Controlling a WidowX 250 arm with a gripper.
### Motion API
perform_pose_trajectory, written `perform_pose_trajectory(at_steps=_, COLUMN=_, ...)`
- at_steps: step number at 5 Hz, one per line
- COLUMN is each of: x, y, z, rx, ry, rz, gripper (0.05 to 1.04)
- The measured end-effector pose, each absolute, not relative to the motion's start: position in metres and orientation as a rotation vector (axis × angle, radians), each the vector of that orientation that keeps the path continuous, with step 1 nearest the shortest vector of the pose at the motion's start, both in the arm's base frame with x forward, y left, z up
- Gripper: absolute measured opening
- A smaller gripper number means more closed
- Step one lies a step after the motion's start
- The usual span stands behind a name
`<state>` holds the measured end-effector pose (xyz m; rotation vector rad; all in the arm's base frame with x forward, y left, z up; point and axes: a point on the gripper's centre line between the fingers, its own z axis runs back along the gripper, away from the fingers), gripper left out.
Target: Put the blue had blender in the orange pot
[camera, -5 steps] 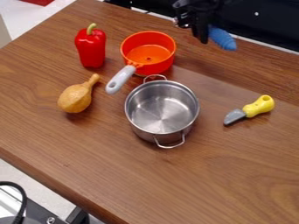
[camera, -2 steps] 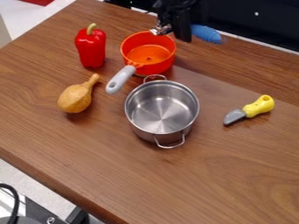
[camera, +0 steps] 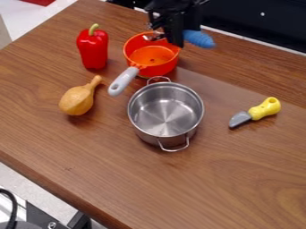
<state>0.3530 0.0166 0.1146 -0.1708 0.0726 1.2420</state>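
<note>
The black gripper (camera: 175, 41) is closed around the middle of the blue hand blender (camera: 198, 39). The blue handle, rounded and with ridges, points out to the right of the gripper, and the shiny metal end is at its left, over the mouth of the orange pot (camera: 158, 69).

This pot is below and to the left of the gripper, smooth and round, with a grey handle directed away from the gripper. In the view the gripper overlaps the pot's rim; if they touch, I cannot tell. The pot's mouth is open upward.

Further below the gripper stands the steel pot (camera: 166, 112), polished, with two thin wire handles; its upper one is near the orange wall. Well to the left of the gripper are the glossy red pepper (camera: 92, 49), upright, and lower, the tan gourd (camera: 78, 100), with its narrow neck. Well to the lower right is the toy knife (camera: 263, 109), yellow and grey. The wooden table (camera: 119, 165) stretches widely between the steel pot and this knife, and its far edge passes behind the gripper.
</note>
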Motion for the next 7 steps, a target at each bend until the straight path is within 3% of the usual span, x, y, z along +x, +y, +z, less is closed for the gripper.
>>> perform_pose_trajectory(at_steps=5, x=0.35, y=0.02, z=0.087, rx=-0.162, ry=0.115, rz=1.215, gripper=0.368)
perform_pose_trajectory(at_steps=6, x=0.349, y=0.022, z=0.082, rx=-0.147, ry=0.126, rz=1.217, gripper=0.412)
perform_pose_trajectory(at_steps=7, x=0.353, y=0.02, z=0.086, rx=-0.157, ry=0.137, rz=1.211, gripper=0.69)
